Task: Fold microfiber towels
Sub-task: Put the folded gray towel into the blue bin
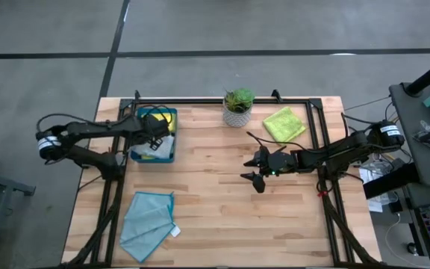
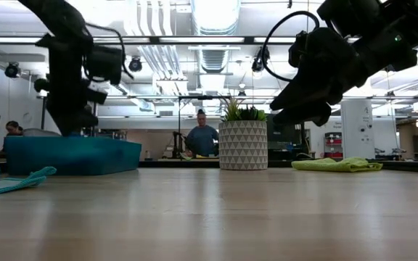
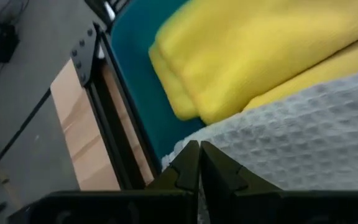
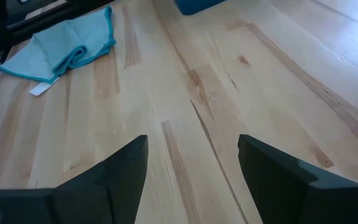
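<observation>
The pale wooden plank desk (image 1: 222, 187) carries all the cloths, and by their lie the work looks partly done. Largest of them is the light teal microfiber towel with a white tag (image 1: 148, 224) at the near left of the desk; it sits bunched and uneven, so it probably still wants proper folding. The lime green microfiber towel (image 1: 284, 123) lies flat and squared at the far right, apparently folded already. The rigid dark teal plastic tray (image 1: 134, 155) stands at the far left and holds the remaining cloths: folded yellow microfiber towels (image 3: 253, 50) and a pale grey waffle-textured towel (image 3: 309, 143) beside them. Whether the tray is the stock of unfolded cloths or the place for finished ones cannot be told.

The left gripper (image 3: 197, 168) is down inside the tray, its jaws pressed together at the edge of the grey towel; whether cloth is pinched between them I cannot tell. The right gripper (image 1: 258, 168) hovers over bare boards mid-desk, jaws spread wide and holding nothing.

A small green plant in a white patterned pot (image 1: 238, 107) stands at the far edge between tray and green towel, clear of the open middle. A person (image 2: 201, 138) stands in the room well beyond the desk.
</observation>
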